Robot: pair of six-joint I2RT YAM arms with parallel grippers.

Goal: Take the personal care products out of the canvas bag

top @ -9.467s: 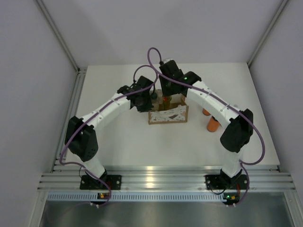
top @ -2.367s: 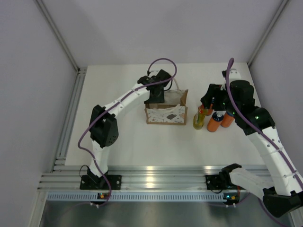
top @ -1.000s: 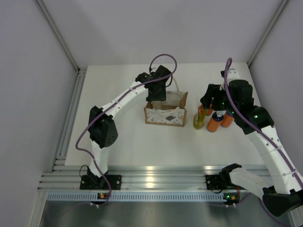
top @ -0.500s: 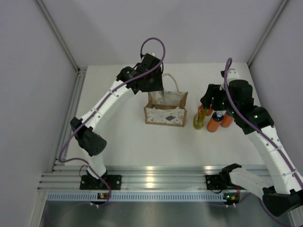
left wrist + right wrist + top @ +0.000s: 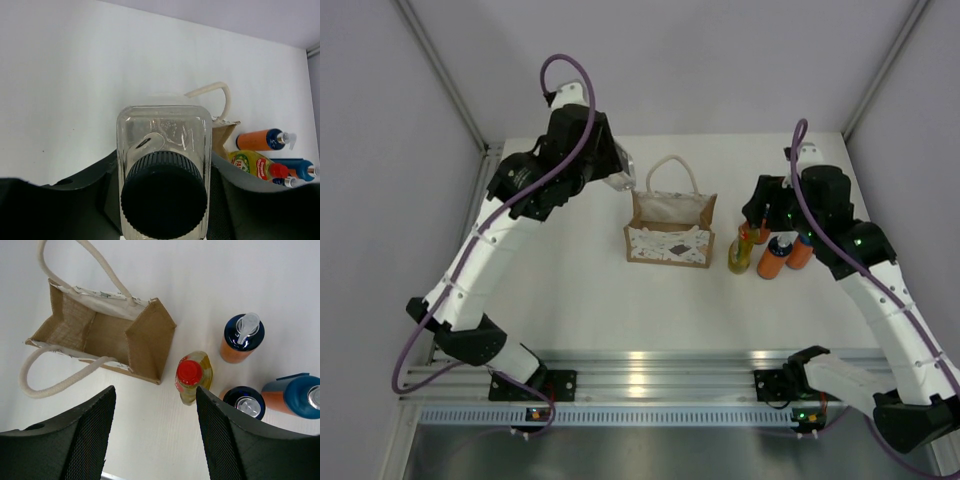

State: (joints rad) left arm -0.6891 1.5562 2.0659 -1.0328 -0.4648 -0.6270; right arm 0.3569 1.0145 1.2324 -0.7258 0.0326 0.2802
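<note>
My left gripper (image 5: 164, 200) is shut on the clear bottle (image 5: 162, 127) with the dark cap, its fingers pressed against both sides. In the top view it hangs in the air at the left gripper (image 5: 621, 172), up and left of the canvas bag (image 5: 670, 243). The bag (image 5: 147, 342) stands upright with its mouth open, and its inside looks empty. To its right stand the yellow-green bottle (image 5: 192, 374) with a red cap and three orange bottles (image 5: 239, 342). My right gripper (image 5: 154, 407) hovers open over them (image 5: 760, 215), holding nothing.
The cream rope handles (image 5: 65, 382) arch over the bag's mouth. One orange bottle with a blue cap (image 5: 295, 396) stands upright at the far right. Grey walls enclose the white table (image 5: 580, 290), and an aluminium rail (image 5: 650, 380) runs along its near edge.
The left arm has lifted the clear bottle out of the bag and swung it up and to the left. The right arm has moved up and to the right.
</note>
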